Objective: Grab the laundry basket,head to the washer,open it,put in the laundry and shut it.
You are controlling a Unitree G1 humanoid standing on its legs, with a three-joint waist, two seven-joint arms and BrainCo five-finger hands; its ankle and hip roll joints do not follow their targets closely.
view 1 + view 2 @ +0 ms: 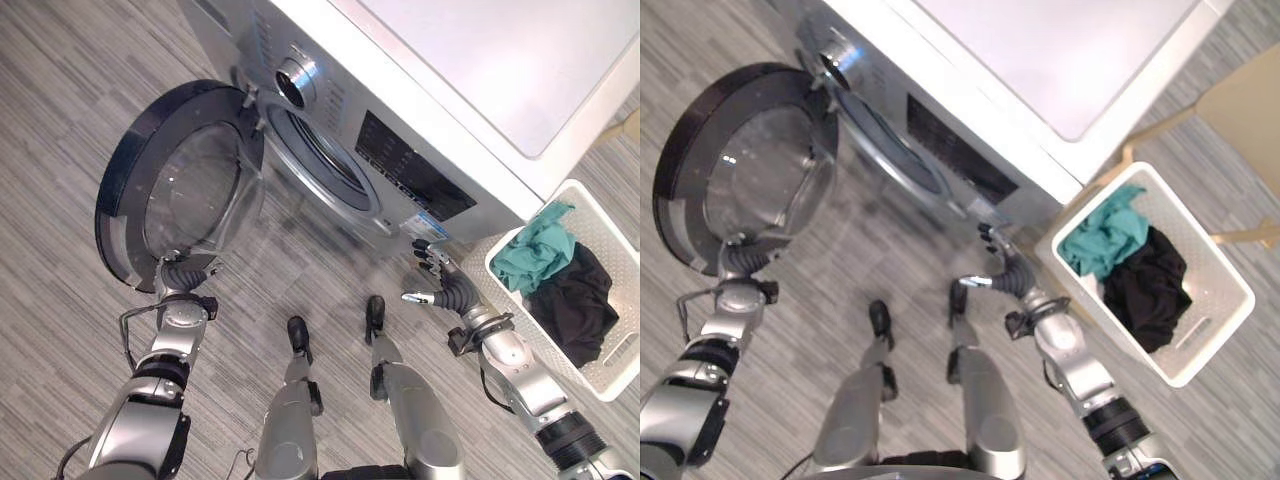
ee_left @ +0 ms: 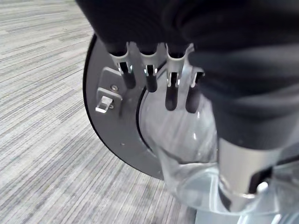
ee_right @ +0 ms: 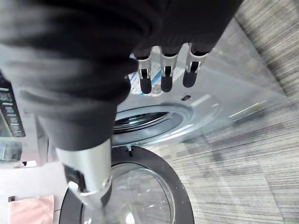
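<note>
Beside washer [image 1: 440, 90], basket [image 1: 610, 235] of laundry [image 1: 560, 275].

Washer [image 1: 420, 90] silver-grey, top white. Door [image 1: 175, 185] black-rimmed, glass clear; inner ring grey. Control panel [image 1: 410, 165] black. Basket [image 1: 605, 235] white, perforated. Laundry: teal cloth [image 1: 540, 250], black cloth [image 1: 575, 300]. Floor [image 1: 70, 100] grey, fine striped plank pattern. Left robot hand [image 2: 159, 79] silver fingers, dark tips.

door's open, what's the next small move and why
Probably swing the right hand over to the laundry basket and take the teal cloth: the washer door stands wide open by the left hand, and the clothes are not yet loaded.
</note>
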